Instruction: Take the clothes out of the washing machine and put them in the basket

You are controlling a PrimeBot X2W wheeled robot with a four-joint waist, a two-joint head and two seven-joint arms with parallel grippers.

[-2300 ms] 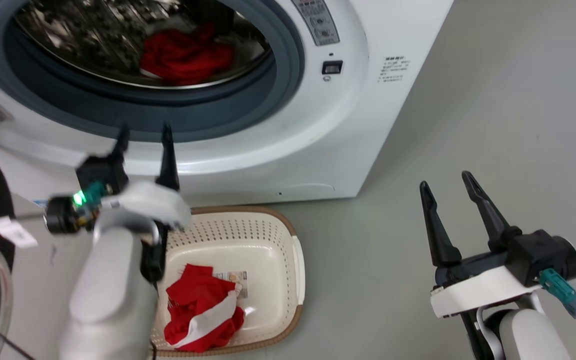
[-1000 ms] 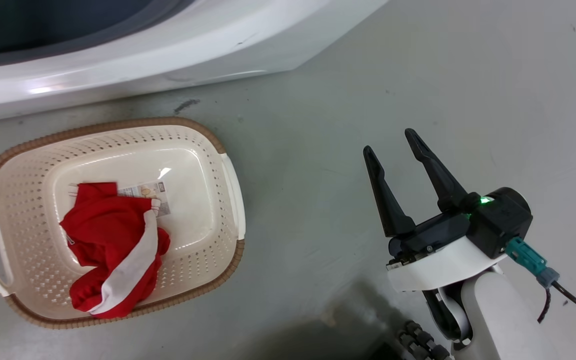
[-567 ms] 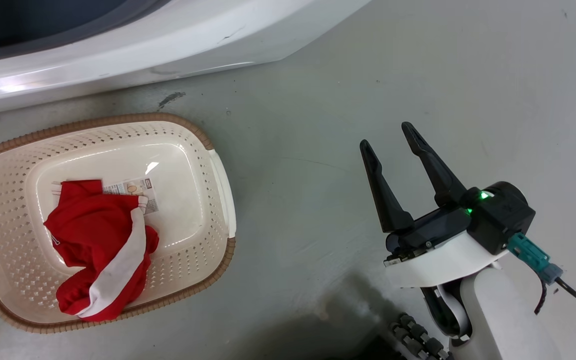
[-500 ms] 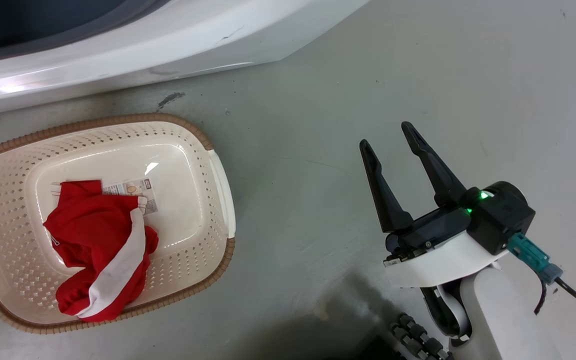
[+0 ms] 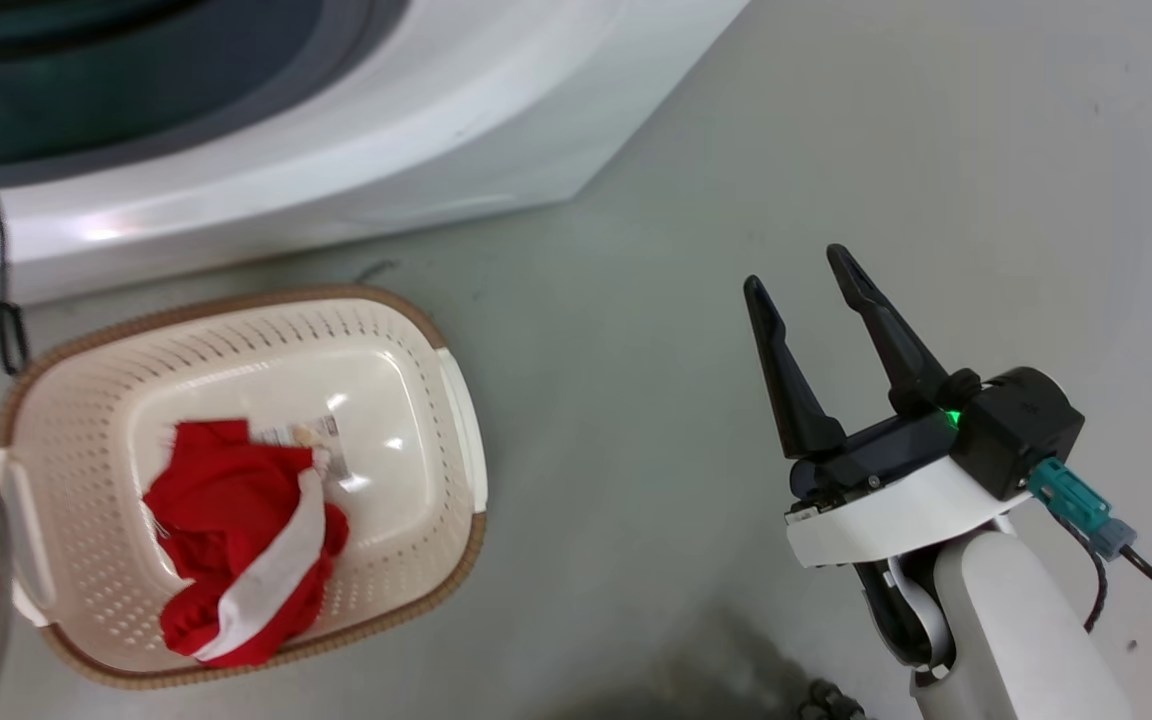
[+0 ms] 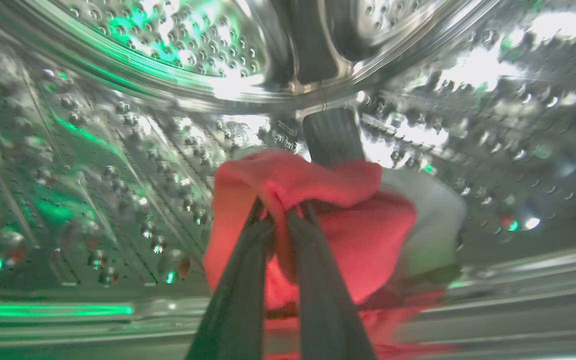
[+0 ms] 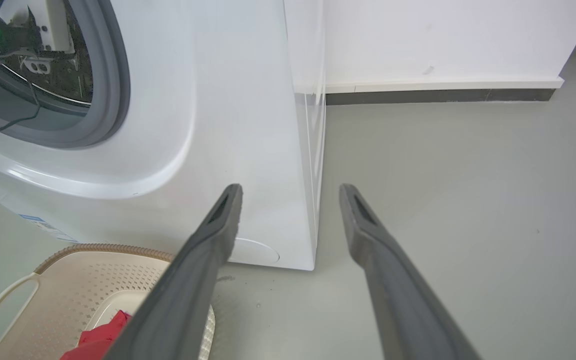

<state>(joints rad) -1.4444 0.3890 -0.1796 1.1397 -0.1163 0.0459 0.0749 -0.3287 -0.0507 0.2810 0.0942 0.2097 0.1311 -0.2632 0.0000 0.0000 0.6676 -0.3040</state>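
While its left hand (image 6: 280,217) works inside the perforated steel drum (image 6: 118,150) of the washing machine (image 7: 228,110), fingers drawn nearly together and pinching a fold of a red garment (image 6: 358,235), the robot's right hand (image 5: 796,270) hangs over the bare grey floor (image 5: 636,400). The right hand's two dark fingers are spread wide with nothing between them.

The gripped garment lies low in the drum, against a dark rib (image 6: 330,135), with a pale band along its far side. The basket (image 5: 66,430) sits on the floor in front of the machine, a strip of floor showing between its brown rim and the machine's base. A red-and-white garment (image 5: 236,530) is bunched toward one end of the basket, overlapping the edge of a paper label (image 5: 321,435); the other end of the basket floor is bare.

Open floor separates the basket's near handle from the right hand, which is well apart from it. In the right wrist view, clear floor runs past the machine's corner to a dark skirting board (image 7: 443,95) at the foot of a white wall.
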